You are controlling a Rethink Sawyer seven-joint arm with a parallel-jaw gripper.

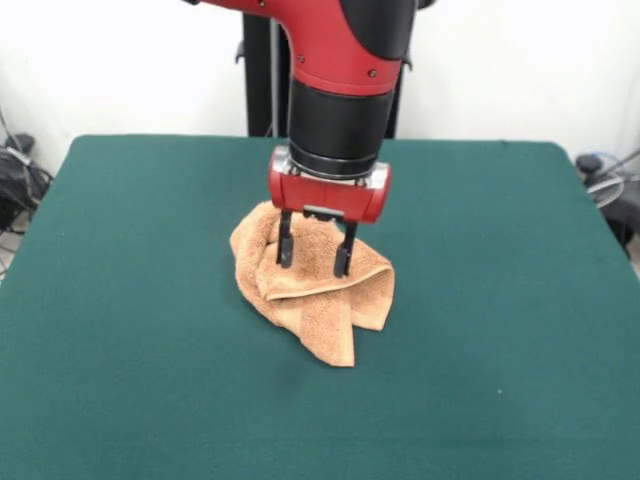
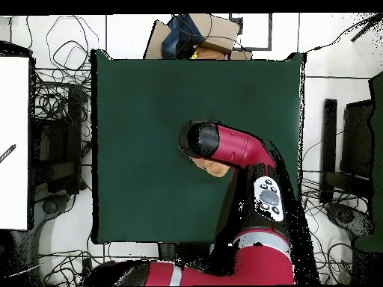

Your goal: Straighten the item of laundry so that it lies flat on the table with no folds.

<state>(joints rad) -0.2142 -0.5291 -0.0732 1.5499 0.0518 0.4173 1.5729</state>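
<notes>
A dark green table (image 1: 120,330) filled most of the front view, its cloth surface smooth. A crumpled orange-tan towel (image 1: 320,300) lay in folds just below the centre of the frame, the only object resting on it.

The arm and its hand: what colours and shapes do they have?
The arm is glossy red with black sections; its last segment is a thick black cylinder ending in a silver ring. The hand has a red, rounded block body with a small grey plate and two thin black fingers. From overhead, a white oval panel with dark buttons sits on the arm.
</notes>
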